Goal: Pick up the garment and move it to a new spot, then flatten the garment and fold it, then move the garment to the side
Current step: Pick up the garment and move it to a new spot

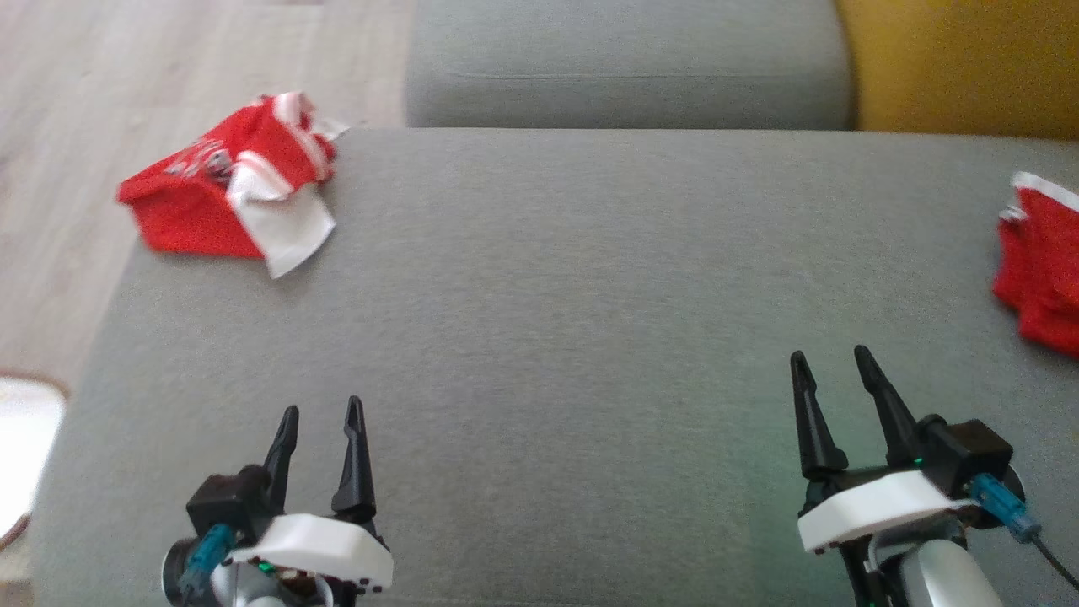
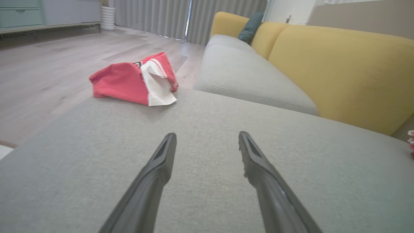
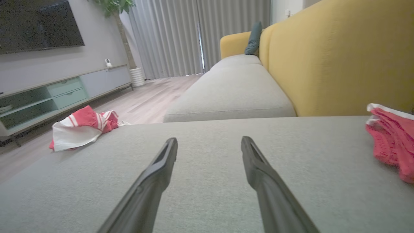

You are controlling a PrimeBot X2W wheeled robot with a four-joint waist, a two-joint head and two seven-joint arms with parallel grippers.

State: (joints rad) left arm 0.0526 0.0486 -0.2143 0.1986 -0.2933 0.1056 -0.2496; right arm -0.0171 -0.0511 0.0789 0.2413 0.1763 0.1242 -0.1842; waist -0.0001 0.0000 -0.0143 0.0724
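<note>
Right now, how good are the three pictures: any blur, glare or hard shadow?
Head view: soft all over, red and white garment smeared, a washed-out white patch at the lower left edge. Left wrist view: fingers of the left gripper blurred up close, faint shadow under that garment. Right wrist view: even daylight, no glare; second red garment at the right edge soft.

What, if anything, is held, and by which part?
Nothing. The left end effector and right end effector stand open and empty; the red-and-white garment and red garment lie apart from both.
</note>
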